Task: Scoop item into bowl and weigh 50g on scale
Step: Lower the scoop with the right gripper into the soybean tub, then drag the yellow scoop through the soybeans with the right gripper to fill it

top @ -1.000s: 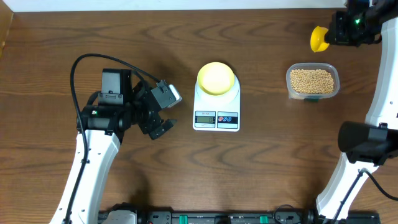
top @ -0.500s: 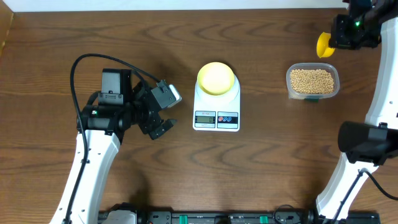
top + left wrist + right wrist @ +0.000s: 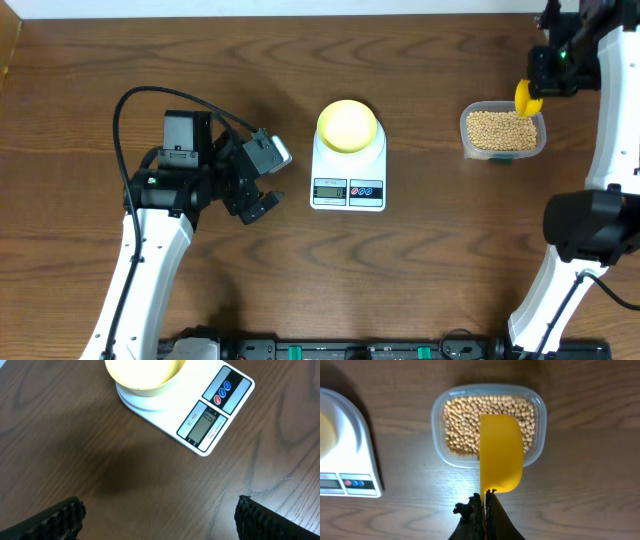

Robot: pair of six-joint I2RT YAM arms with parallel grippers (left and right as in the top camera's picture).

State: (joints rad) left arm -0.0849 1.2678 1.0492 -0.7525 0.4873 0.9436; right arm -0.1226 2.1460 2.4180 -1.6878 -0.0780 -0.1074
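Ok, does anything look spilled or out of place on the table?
Nothing stands out. The beans all lie inside the clear tub, none on the table. The bowl sits squarely on the scale, and the right gripper holds the yellow scoop over the tub.

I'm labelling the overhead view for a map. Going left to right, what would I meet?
From the left: left pincer, then scale with the bowl on it, then clear tub of beans.

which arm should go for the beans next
The right arm. Its jaws are shut on the scoop, which already hangs over the tub of beans. The left arm, jaws open and empty, sits on the far side of the scale.
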